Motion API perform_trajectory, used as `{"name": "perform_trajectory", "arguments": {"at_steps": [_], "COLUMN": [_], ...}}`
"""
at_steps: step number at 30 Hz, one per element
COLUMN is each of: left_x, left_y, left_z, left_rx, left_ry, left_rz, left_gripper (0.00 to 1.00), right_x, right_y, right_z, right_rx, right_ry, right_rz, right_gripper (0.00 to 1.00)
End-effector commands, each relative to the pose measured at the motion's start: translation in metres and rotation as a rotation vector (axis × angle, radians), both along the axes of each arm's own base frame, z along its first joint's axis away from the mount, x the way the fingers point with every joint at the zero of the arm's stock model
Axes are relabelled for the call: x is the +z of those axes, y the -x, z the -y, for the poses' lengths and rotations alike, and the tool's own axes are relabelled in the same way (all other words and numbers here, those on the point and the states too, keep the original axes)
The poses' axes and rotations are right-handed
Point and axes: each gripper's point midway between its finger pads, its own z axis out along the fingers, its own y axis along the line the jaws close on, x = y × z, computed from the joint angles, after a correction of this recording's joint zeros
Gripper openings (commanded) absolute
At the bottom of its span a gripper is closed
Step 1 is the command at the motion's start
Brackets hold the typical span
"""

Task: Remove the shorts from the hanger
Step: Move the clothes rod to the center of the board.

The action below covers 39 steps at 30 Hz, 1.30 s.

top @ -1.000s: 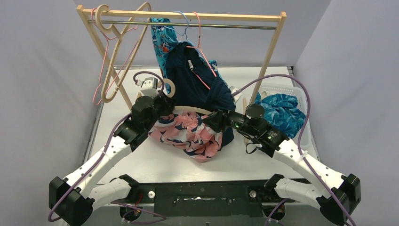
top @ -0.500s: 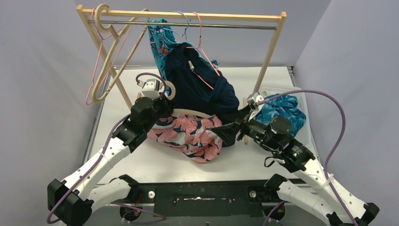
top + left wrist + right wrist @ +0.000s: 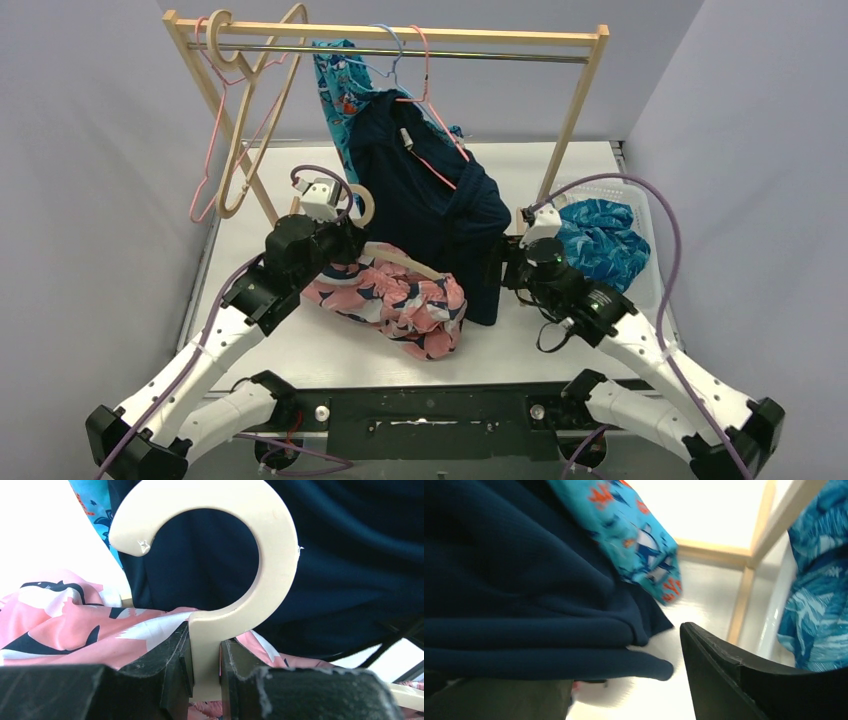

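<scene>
Cream hanger clamped at neck in left claw, likely to steady it — pink floral shorts bunched over its arm on worktop, not yet free. Empty right claw, jaws apart, beside hanging navy shorts — apparently poised to tug fabric clear.

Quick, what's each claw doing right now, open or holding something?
Left claw: closed on the neck of the cream hanger.
Right claw: open, holding nothing, beside the navy shorts.
</scene>
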Motion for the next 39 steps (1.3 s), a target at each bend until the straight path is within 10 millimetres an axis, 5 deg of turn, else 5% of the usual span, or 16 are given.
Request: {"name": "perform_trajectory", "arguments": {"at_steps": [1, 16, 28, 32, 39], "left_x": [0.013, 0.008, 0.004, 0.0, -0.002], "left_y": [0.008, 0.021, 0.026, 0.027, 0.029], "left_z": [0.001, 0.005, 0.012, 0.014, 0.019], "left_rx": [-0.058, -0.118, -0.158, -0.17, -0.193], "left_ry": [-0.014, -0.02, -0.006, -0.001, 0.022], "left_rz": [0.034, -0.003, -0.007, -0.015, -0.02], "left_gripper": [0.0, 0.0, 0.0, 0.0, 0.0], "right_x": [-0.008, 0.007, 0.025, 0.023, 0.025], "right_y": [-0.026, -0.136, -0.213, -0.215, -0.178], "right_z": [0.025, 0.056, 0.031, 0.04, 0.041], "right_rx": [-0.171, -0.113, 0.115, 0.08, 0.072], "right_ry": [0.058, 0.173, 0.179, 0.154, 0.084], "right_rz": [-0.02, 0.009, 0.084, 0.068, 0.09], "right_gripper": [0.72, 0.75, 0.79, 0.84, 0.89]}}
